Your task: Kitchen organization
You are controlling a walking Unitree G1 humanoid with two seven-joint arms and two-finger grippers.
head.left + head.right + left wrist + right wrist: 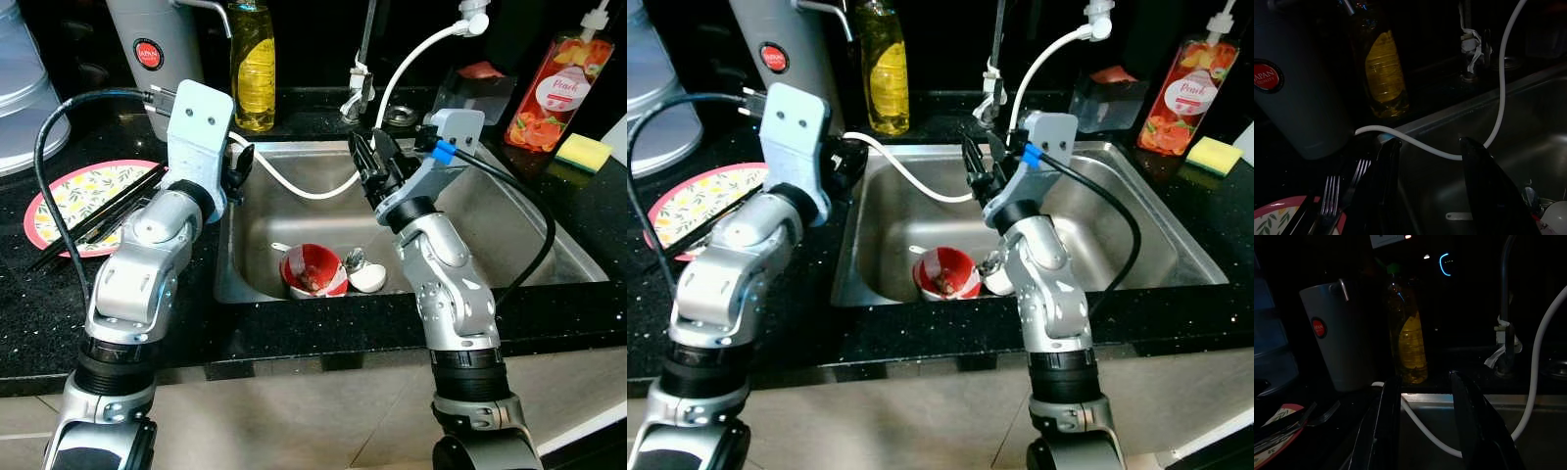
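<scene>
I've got both arms raised over the steel sink [509, 230], set in the black bench [294, 338]. Left pincer [1427, 161] sits at the sink's left rim, fingers spread, nothing between them. Right pincer [1422, 396] hangs above the middle of the basin, also released and empty.

In the sink near the front wall: a red bowl [313, 271] with residue inside, a white cup [368, 278] touching its right side, a spoon [354, 259] just behind them. A white hose [392, 88] loops from the left rim across the basin and up to the tap area.

On the bench left of the sink: pink patterned plate [83, 196] with black chopsticks [98, 217] and forks [1332, 198] laid across it. Behind: grey jug [157, 39], yellow soap bottle [253, 64]. Far right: peach soap bottle [563, 88] and yellow sponge [584, 152].
</scene>
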